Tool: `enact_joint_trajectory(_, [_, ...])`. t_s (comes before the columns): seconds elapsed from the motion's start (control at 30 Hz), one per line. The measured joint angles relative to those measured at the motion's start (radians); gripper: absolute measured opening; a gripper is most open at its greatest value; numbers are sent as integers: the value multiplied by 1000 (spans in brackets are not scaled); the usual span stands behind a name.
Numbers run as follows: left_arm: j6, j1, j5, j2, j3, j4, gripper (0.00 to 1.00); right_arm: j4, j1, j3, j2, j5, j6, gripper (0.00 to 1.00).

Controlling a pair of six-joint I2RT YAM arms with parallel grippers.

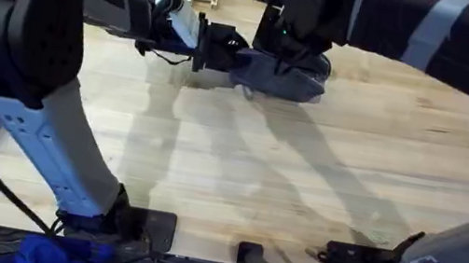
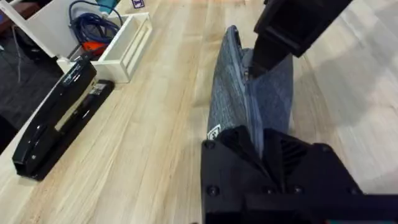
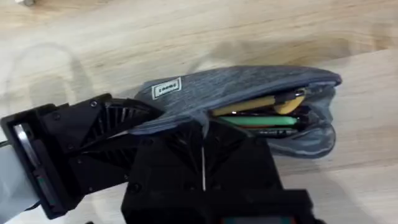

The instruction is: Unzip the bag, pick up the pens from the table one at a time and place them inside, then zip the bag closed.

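Left hand (image 1: 213, 48): I see my left arm stretched from its base at the lower left far across the counter (image 1: 235, 188), its wrist level, its black fingers closed on the near end of the bag (image 1: 283, 78). In the left wrist view the left hand (image 2: 268, 149) pinches the fabric edge between its two fingers, the pouch (image 2: 245, 99) running away from it along the wood.

Right hand (image 1: 292, 51): my right arm comes in from the right side and hangs over the bag from above, wrist turned downward. In the right wrist view the right hand (image 3: 204, 158) has its fingers drawn together at the zipper line; I cannot tell whether they pinch the zipper pull or only fabric. In the left wrist view the right hand (image 2: 258, 65) meets the top of the pouch about midway along it.

Bag (image 3: 249, 102): a grey-blue fabric pencil pouch lying on the far middle of the counter, its farther end gaping open. Pens (image 3: 267, 115) lie inside the opening, one yellow, one green, with dark ones beneath.

Surroundings: a black stapler (image 2: 56, 118) lies on the counter beside a white tray (image 2: 121, 46) holding blue cable, well apart from the pouch.
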Motion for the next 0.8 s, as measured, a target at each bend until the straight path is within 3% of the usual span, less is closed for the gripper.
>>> enact_joint_trajectory(0.8, [0,0,-3,0,0,1,43,-84,-80,0,-2,-7,-10,31])
